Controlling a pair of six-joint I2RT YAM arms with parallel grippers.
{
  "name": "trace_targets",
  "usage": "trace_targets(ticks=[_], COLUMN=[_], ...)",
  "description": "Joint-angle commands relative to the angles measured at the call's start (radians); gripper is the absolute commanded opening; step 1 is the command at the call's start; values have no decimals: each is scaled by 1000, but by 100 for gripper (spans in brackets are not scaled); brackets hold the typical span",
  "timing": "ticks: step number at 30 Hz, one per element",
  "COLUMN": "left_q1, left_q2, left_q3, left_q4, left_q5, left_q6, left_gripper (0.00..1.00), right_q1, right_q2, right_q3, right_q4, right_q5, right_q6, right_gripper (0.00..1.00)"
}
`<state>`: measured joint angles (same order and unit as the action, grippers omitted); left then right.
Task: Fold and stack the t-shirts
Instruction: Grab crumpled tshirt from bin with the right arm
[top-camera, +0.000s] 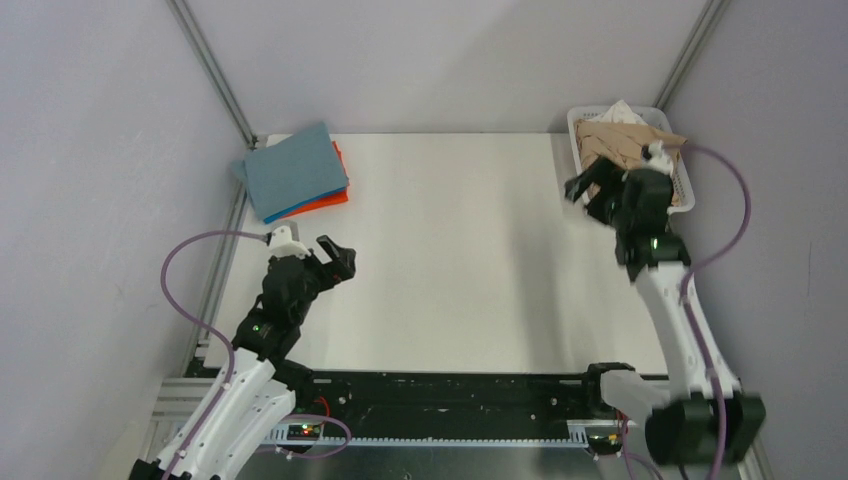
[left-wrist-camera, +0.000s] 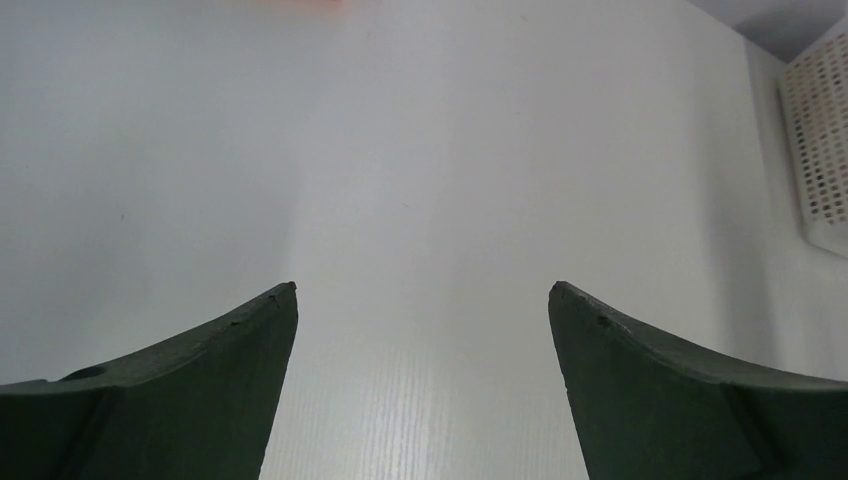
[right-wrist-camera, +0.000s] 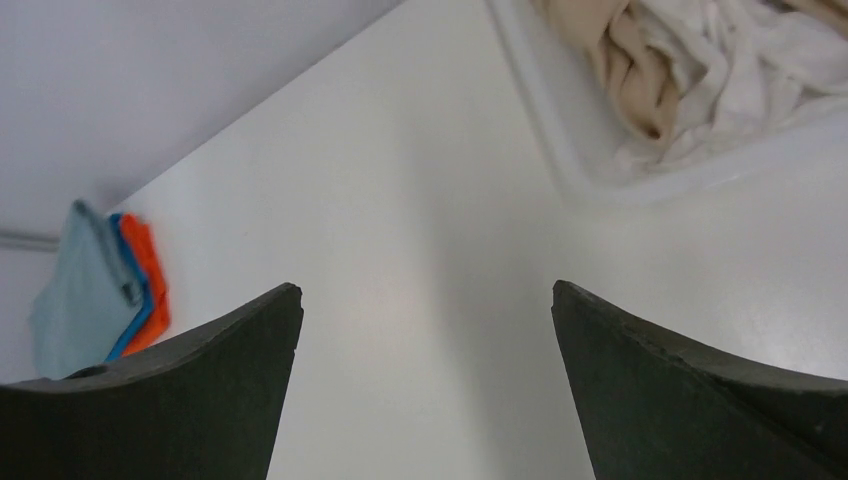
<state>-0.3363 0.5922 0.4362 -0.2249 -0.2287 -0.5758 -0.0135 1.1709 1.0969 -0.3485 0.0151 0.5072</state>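
Jaws of left gripper (left-wrist-camera: 422, 290) and right gripper (right-wrist-camera: 427, 290) gape wide.

- Table (top-camera: 450, 260): plain white.
- Grey-blue t-shirt (top-camera: 292, 170), bright blue t-shirt (top-camera: 288, 212) and orange t-shirt (top-camera: 332, 198): each one solid colour, no print.
- Tan-beige t-shirt (top-camera: 630, 145) and white t-shirt (top-camera: 622, 110): plain, unpatterned.
- Basket (left-wrist-camera: 820, 140): white, patterned with rows of small holes.
- Left end effector (left-wrist-camera: 422, 290) and right end effector (right-wrist-camera: 425, 290): dark greenish black.
- Cables (top-camera: 747, 207): purple.

White slotted basket (right-wrist-camera: 550, 120) at the white table's (top-camera: 460, 260) far-right corner.
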Motion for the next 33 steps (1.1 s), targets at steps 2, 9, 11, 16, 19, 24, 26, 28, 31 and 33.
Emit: trace_targets(ticks=[2,9,11,16,19,24,26,28,31,33], left_q1=[-4,-3,-3,-3,-3,-3,-3,-3,-3,-3], left_q2=[52,55,54,63,69,87,93,99,108,110], left_q3=[37,18,12,7,7,8,9,11,14,15], left_q4=[66,88,95,100,101,102,103,102,102,101], left_q5=[-64,-89,-95,-121,-133,-146,-149,-146,-141,-142], left_q6=[41,53,60,64,67,69,68,68,65,63], left_gripper=[98,98,98,98,98,98,98,98,98,98], right_q1=[-93,-125,-126,-127,-127,-128,-128,-127,-128,-128], right_q2=[336,854,969,1140,1176,1216,1226,1232,1224,1209], right_q3=[330,871,1013,1185,1194,1188,1186,1183,1184,1184], right_q4=[-90,-233,-252,-227,-181,-140,-139,-133,-125,-118], right_q5=[2,91,110,97,87,78,90,100,109,110], right_q6=[-72,-241,-298,-378,-402,-433,-438,-442,-443,-447], right_gripper=[100,100,97,94,92,86,78,64,31,18])
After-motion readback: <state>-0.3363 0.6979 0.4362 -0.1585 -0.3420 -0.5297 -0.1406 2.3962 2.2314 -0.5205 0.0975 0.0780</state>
